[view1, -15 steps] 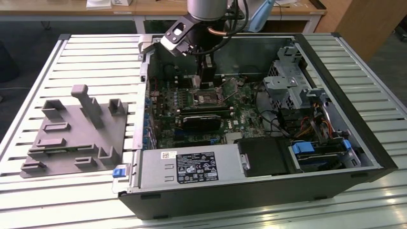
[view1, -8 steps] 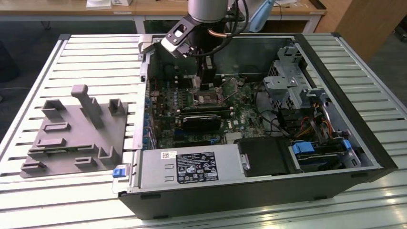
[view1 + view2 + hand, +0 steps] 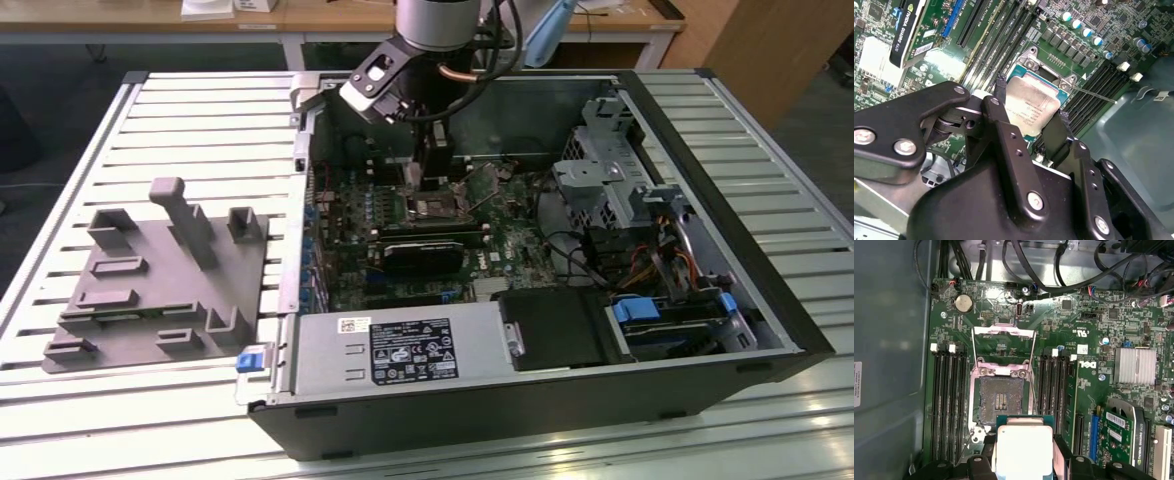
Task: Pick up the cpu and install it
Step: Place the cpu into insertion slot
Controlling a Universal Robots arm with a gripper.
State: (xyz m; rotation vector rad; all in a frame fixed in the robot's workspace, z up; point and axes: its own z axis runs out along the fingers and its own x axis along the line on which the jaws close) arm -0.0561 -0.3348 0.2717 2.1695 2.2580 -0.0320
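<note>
Gripper (image 3: 1024, 460) clamping cpu (image 3: 1024, 445), close above open socket (image 3: 1001, 400), metal frame (image 3: 1002, 340) raised, memory slots (image 3: 949, 405) flanking

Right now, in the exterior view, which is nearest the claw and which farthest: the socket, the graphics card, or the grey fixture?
1. Socket, just below the claw.
2. Graphics card, beside the socket.
3. Grey fixture, far on the exterior view's left.

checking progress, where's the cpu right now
In the first wrist view the cpu is clamped in the gripper, held over the motherboard next to the open, empty socket, not yet seated in it.
</note>
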